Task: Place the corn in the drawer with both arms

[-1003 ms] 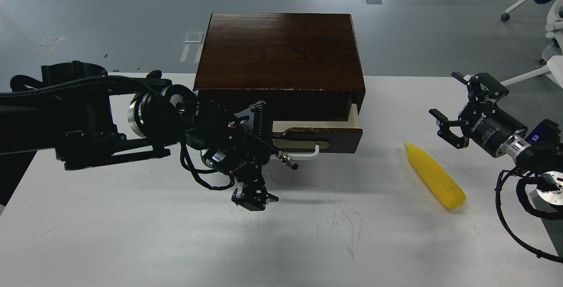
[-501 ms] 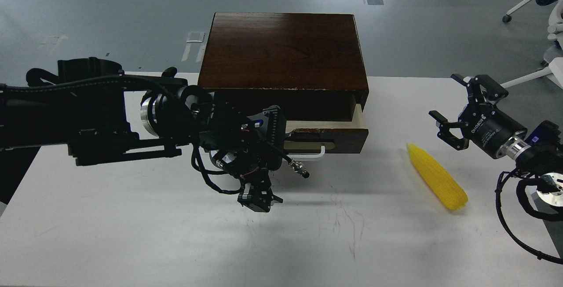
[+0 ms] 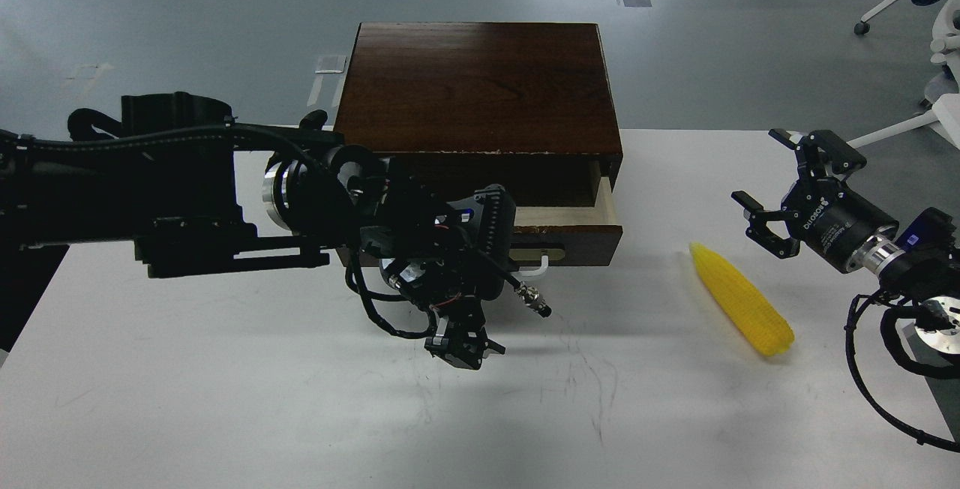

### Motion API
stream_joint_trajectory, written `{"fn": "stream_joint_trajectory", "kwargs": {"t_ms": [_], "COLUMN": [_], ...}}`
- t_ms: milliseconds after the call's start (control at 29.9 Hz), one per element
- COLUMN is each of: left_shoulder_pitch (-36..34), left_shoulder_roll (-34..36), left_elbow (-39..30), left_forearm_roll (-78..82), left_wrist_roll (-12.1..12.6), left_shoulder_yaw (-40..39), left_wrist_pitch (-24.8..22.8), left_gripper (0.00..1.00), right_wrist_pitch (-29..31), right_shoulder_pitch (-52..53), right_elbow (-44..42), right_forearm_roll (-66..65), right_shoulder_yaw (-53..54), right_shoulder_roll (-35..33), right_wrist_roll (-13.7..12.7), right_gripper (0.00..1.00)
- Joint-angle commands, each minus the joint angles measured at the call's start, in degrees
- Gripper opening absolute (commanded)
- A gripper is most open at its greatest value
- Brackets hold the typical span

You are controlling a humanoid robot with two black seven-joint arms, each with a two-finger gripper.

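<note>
Ridged yellow corn (image 3: 741, 308) on table, right tool (image 3: 780, 187) spread wide, left tool (image 3: 465, 345) state unclear

Our left arm (image 3: 225, 196) covers the left half of the drawer (image 3: 577, 234) front and most of its white handle (image 3: 541, 259). Our left gripper (image 3: 463, 345) is small and dark; we cannot separate its 2 fingers. The right edge cuts off our right arm (image 3: 911, 256). The drawer's interior is mostly hidden.
</note>
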Motion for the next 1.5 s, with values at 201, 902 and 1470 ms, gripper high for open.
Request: {"fn": "stream_joint_trajectory", "kwargs": {"t_ms": [201, 902, 1470], "left_shoulder_pitch": [-1.49, 22.57, 45.44], "left_shoulder_roll": [4.39, 33.4, 27.7], "left_elbow": [-1.77, 4.19, 21.87], "left_forearm_roll": [-4.6, -106.78, -118.88], "left_wrist_roll": [0.04, 0.04, 0.04], "left_shoulder_yaw": [-10.04, -17.6, -32.54], "left_wrist_pitch": [-0.03, 10.57, 4.07], "left_gripper": [0.98, 0.98, 0.98], "right_wrist_pitch": [0.0, 0.0, 0.61], "right_shoulder_pitch": [0.0, 0.0, 5.34], "right_elbow": [0.0, -0.09, 0.88], "right_forearm_roll": [0.0, -0.09, -33.42], "right_shoulder_yaw": [0.08, -0.19, -0.19], "right_shoulder_roll": [0.02, 0.46, -5.77], "right_wrist_roll": [0.0, 0.0, 0.0], "right_gripper": [0.99, 0.99, 0.99]}}
